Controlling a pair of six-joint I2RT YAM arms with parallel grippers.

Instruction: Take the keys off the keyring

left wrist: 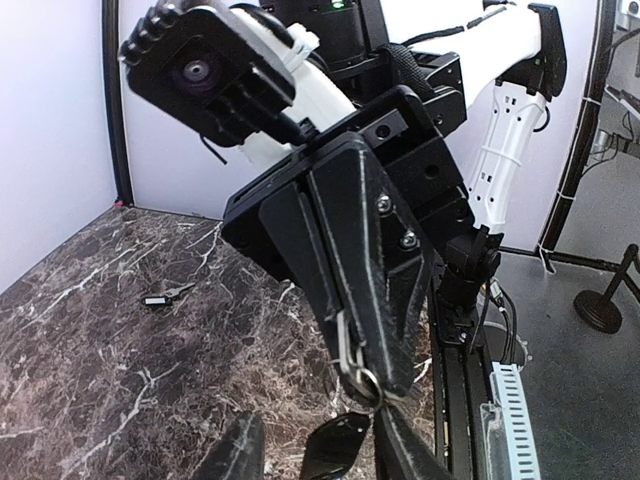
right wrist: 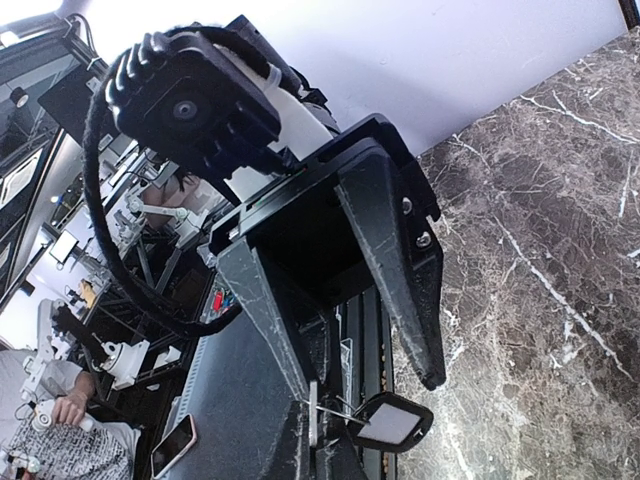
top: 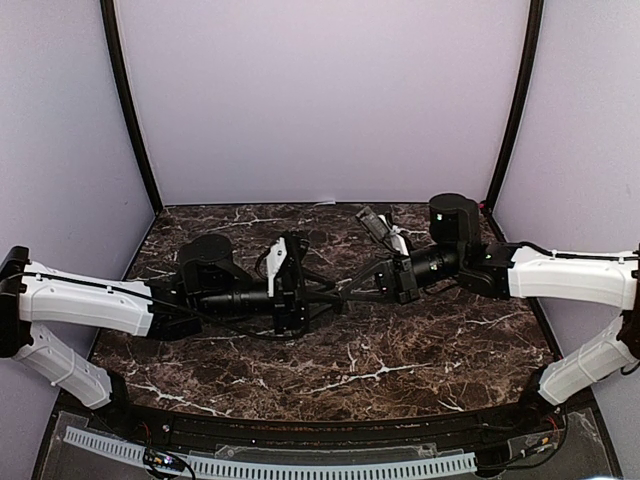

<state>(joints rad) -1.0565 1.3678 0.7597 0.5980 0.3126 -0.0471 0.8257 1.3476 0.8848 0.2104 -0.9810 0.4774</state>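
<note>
The right gripper point(left wrist: 375, 385) is clamped shut on the keyring point(left wrist: 345, 346), pinching it only at the very tips of its fingers. That thin hold is the main worry: a pull off the ring's own line could, I judge, drag the wire out of the pinch and drop the lot. Just below the keyring hangs a dark-headed key point(right wrist: 390, 420), between the fingers of the left gripper point(right wrist: 368, 390). Those fingers stand partly apart and grip nothing that I can make out; whether either one touches the key head I cannot tell. If they close off-centre, the head may swivel or squirt aside rather than seat. And with both sets of fingers crowded at the keyring, a small misjudged approach could knock finger against finger. A second, loose key point(left wrist: 165, 296) lies flat well off to one side of the keyring, apart from both grippers. Under the keyring is a table point(top: 400, 370) of dark brown marble with white veins — a busy pattern that would hide a small dropped key. Behind the keyring rise plain pale walls point(top: 320, 100) with black posts point(top: 130, 100) at the corners.
</note>
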